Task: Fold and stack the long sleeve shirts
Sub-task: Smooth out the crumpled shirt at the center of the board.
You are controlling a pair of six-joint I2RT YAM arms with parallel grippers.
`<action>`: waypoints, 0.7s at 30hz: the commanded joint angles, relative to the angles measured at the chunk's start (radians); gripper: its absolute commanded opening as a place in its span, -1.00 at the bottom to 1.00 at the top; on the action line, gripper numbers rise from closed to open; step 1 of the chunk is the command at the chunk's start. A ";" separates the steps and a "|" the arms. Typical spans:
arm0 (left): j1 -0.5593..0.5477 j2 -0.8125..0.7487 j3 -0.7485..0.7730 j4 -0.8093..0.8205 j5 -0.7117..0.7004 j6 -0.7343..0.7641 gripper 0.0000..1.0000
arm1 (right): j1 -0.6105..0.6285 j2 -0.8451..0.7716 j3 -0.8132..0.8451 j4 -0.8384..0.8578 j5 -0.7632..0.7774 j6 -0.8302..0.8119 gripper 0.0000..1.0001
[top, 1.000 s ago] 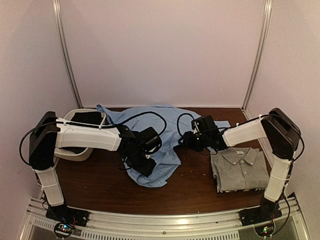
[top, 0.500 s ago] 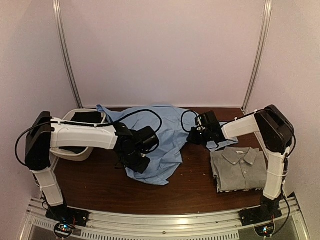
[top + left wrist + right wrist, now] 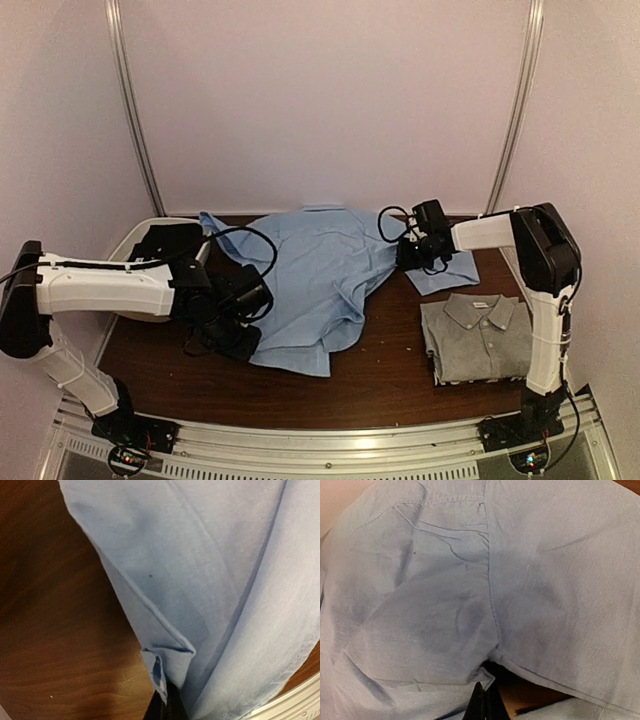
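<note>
1. The blue shirt (image 3: 320, 280) lies open and rumpled across the middle of the table (image 3: 390, 385). Its far-left corner reaches toward the back left, and its near hem comes to a point toward the front.
2. The left claw (image 3: 232, 338) sits low at the shirt's near-left edge. In the left wrist view its dark fingertips (image 3: 172, 710) are pressed together, pinching a doubled fold of the blue hem. The cloth runs up and to the right from there, with bare brown wood to the left.
3. The right claw (image 3: 410, 252) is at the shirt's right edge, toward the back of the table. In the right wrist view its fingertips (image 3: 485, 705) are closed tight on a gathered bunch of the blue cloth. A stitched seam climbs straight up from the pinch.
4. A flat flap of the same blue cloth lies on the table past the right claw, just behind the grey shirt's collar. Whether the two touch cannot be told.
5. The grey shirt (image 3: 482, 338) is folded into a neat rectangle with its collar toward the back. It lies on the near right part of the table, apart from the blue shirt's main body.
6. A white tub (image 3: 140, 228) stands at the back left with something dark (image 3: 170, 240) in it. The left arm crosses in front of it.
7. A metal rail (image 3: 330, 440) runs along the front edge, where both arms are bolted.
</note>
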 commanded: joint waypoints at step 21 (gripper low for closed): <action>-0.003 -0.261 -0.206 -0.064 0.053 -0.175 0.17 | 0.098 -0.300 -0.121 -0.170 0.127 -0.110 0.04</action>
